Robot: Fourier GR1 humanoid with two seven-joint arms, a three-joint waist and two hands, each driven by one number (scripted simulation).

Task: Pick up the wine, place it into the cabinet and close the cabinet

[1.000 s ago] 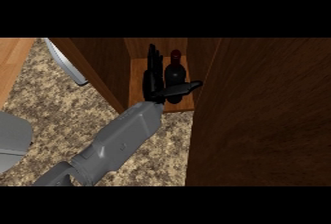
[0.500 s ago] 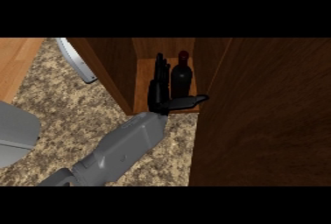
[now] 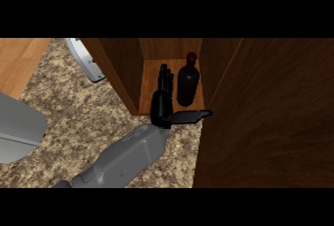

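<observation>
Wine bottle (image 3: 188, 84) stands upright inside the open cabinet (image 3: 124, 70), near its right wall on the wooden floor; one hand (image 3: 163, 99) just left of it, fingers straight, thumb spread toward the cabinet's front edge, holding nothing.
</observation>
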